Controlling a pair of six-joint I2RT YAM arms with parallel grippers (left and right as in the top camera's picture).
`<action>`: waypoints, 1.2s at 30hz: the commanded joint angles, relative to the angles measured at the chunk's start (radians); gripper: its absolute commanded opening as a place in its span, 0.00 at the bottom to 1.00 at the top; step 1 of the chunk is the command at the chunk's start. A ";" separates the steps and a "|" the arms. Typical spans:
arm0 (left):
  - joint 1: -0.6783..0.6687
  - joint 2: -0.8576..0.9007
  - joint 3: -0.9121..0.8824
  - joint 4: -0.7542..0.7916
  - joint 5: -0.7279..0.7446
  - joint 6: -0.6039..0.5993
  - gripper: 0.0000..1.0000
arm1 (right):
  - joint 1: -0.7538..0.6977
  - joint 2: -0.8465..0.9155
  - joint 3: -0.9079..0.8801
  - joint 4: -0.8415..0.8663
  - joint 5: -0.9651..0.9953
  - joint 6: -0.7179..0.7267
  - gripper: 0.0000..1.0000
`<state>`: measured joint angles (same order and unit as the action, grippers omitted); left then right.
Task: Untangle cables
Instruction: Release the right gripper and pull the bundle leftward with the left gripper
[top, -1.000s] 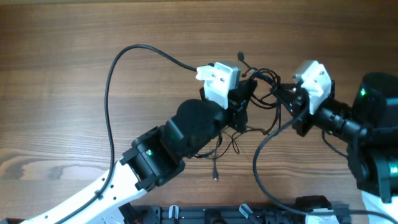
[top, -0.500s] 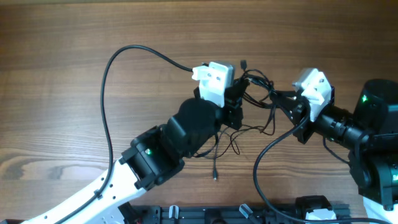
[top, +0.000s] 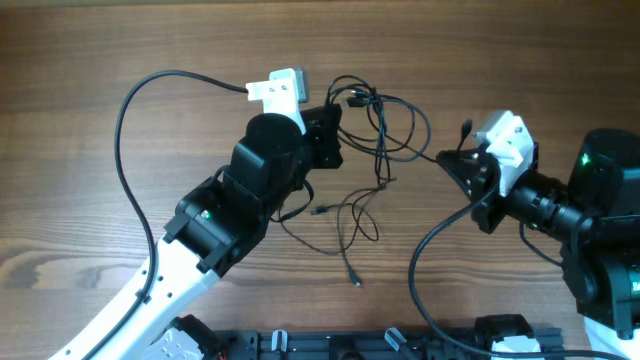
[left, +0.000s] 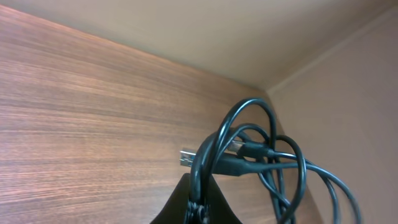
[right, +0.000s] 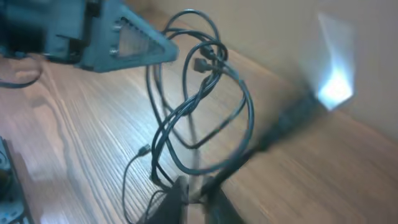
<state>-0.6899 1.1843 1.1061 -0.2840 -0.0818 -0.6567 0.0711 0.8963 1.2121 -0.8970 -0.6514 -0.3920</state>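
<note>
The cables are thin black cords looped in a loose tangle at the table's middle back. Strands trail toward the front, down to a small plug end. My left gripper holds the tangle's left side. In the left wrist view this left gripper is shut on cord loops that rise from it, beside a metal plug. My right gripper sits just right of the tangle. In the right wrist view the right gripper has its jaws slightly apart, with a blurred cord between them.
The left arm's thick black cable arcs over the table's left half. The right arm's thick cable curves down to the front edge, where a black rail runs. The right arm's body fills the right side.
My left gripper has pulled left and back with the cables, and the loops have spread out. The right gripper's jaws have parted and a cord is still between them.
</note>
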 joint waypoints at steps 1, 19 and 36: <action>0.005 -0.016 0.004 0.035 0.137 0.052 0.04 | -0.003 -0.007 0.006 0.005 0.120 0.087 0.82; 0.005 -0.039 0.004 0.120 0.318 0.130 0.04 | -0.003 0.144 0.006 0.013 0.177 0.079 0.97; 0.006 -0.069 0.004 0.199 0.552 0.159 0.04 | -0.003 0.284 0.006 0.089 0.368 0.269 0.93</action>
<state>-0.6899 1.1599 1.1061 -0.0959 0.4305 -0.5499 0.0711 1.1660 1.2121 -0.8135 -0.4877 -0.2600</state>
